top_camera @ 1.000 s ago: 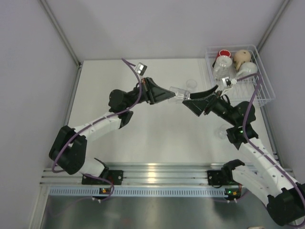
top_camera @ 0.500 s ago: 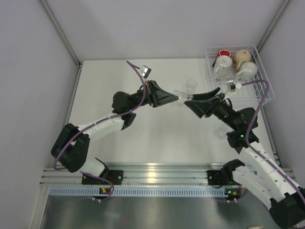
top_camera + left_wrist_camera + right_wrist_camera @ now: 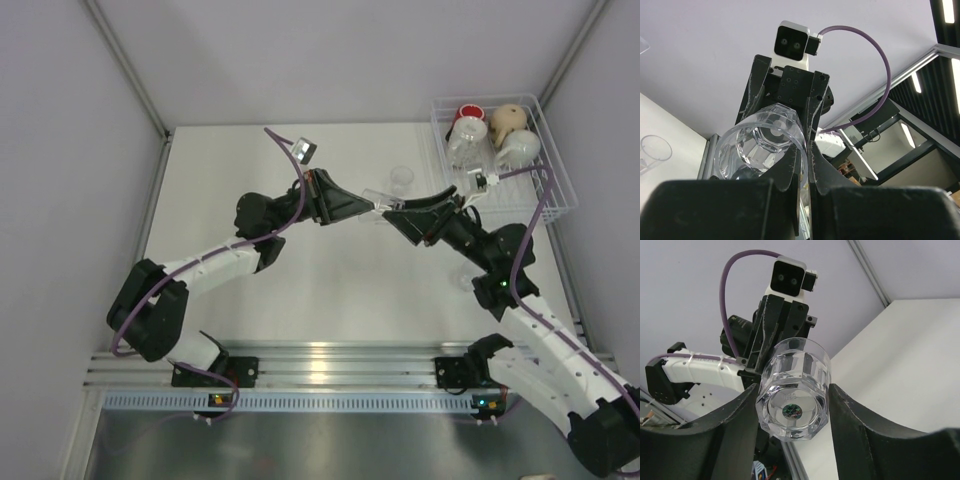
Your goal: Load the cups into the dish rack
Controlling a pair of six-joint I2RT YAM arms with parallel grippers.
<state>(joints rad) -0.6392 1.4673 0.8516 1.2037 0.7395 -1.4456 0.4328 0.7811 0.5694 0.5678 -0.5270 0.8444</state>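
Plainly a hand-over is in hand above the middle of the tabletop [image 3: 300, 290]. The left pincer [image 3: 370, 203] is clamped narrowly on the mouth end of a clear tumbler [image 3: 379, 200], which it holds sideways in the air. The right pincer [image 3: 397, 212] meets it from the other side, its fingers [image 3: 735, 440] lying against both flanks of the glass. The dish rack [image 3: 545, 195] sits at the far right corner, well apart from the tumbler, and holds a red cup [image 3: 468, 113], a beige mug [image 3: 507, 120], a white mug [image 3: 520, 147] and another glass [image 3: 460, 148]. I judge the next move calls for the left to let go only once the right grip is firm, then a swing over to the rack's bare near half. From overhead the tumbler is nearly lost between the black fingers. The right wrist camera shows its faceted base square on and hugged on both sides. The left wrist camera shows its open mouth, plus a spare tumbler [image 3: 652, 152] standing on the tabletop.
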